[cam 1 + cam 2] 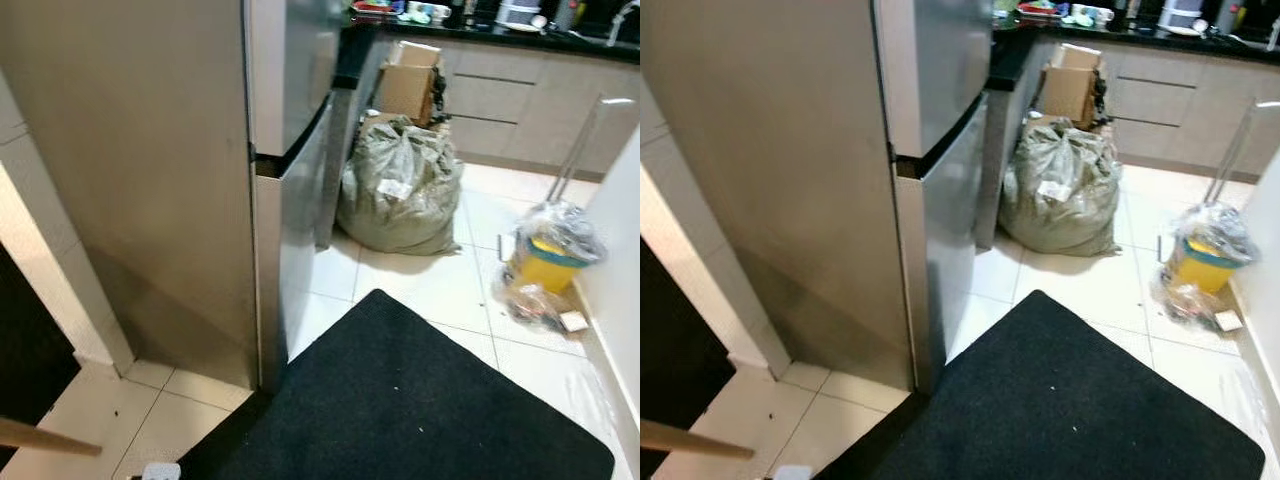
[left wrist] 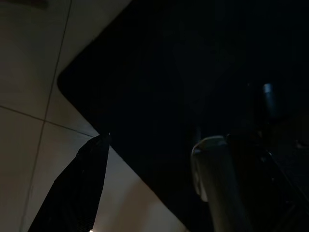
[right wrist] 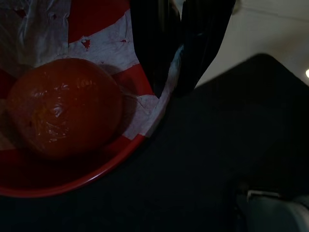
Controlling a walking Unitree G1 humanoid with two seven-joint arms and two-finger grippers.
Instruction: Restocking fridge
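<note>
The steel fridge (image 1: 295,150) stands at the left, seen from its side, with both doors closed. In the right wrist view my right gripper (image 3: 179,58) is shut on the rim of a red and white bowl (image 3: 96,179) covered in clear film. A round red-orange fruit (image 3: 63,113) lies inside the bowl. The bowl hangs low over the black mat (image 3: 217,145). My left gripper (image 2: 101,145) hangs idle in the dark, above the corner of the mat and pale floor tiles.
A black mat (image 1: 420,400) lies on the tiles in front of the fridge. Beyond it sit a full grey sack (image 1: 400,190), a cardboard box (image 1: 410,80) and a yellow bucket in plastic (image 1: 548,262). A white wall (image 1: 615,260) closes the right. A wooden stick (image 1: 45,437) pokes in at lower left.
</note>
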